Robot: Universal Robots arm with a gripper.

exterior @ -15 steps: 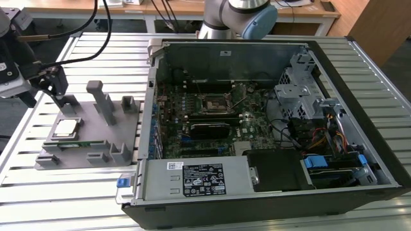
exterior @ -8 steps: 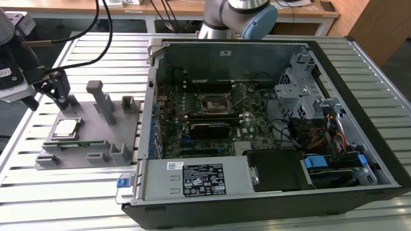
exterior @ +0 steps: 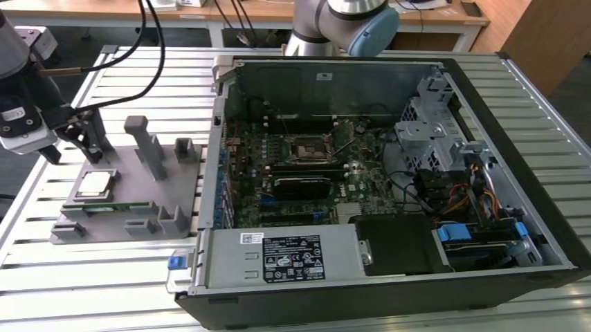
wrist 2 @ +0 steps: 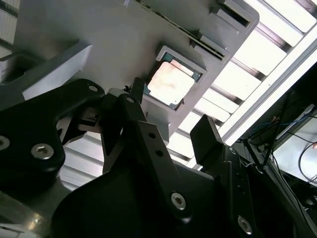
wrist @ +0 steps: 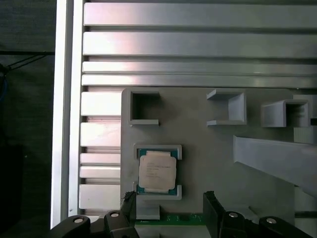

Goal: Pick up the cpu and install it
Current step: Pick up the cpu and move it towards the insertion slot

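Two black metal fingers [wrist: 210,208] of the gripper [wrist: 169,201] stand apart with nothing between them, poised close above the cpu [wrist: 157,171] without touching it. The cpu lies flat in a square recess of a grey moulded holder [wrist: 198,148]. Its top plate is pale and silvery, and a thin dark green rim shows around it. Small raised lips of the holder hug its edges.

Just beside that recess, a long green memory stick [exterior: 109,206] sits on edge in a slot. Around it rise the holder's other shapes: open square pockets, low blocks and one tall upright post [exterior: 148,145], all in the same matte grey. The post stands near the cpu, on the side towards the computer case.

The holder rests on a counter [exterior: 93,290] of ribbed, shiny aluminium slats. At the exterior view's right, well apart from the cpu, an open black computer case [exterior: 369,304] lies on its side. On the green motherboard inside is the square socket [exterior: 309,147] with its metal frame, and beside it are bundled wires, a grey drive cage and a boxy labelled power supply [exterior: 286,259]. Black cables [exterior: 138,41] hang over the counter near the arm.
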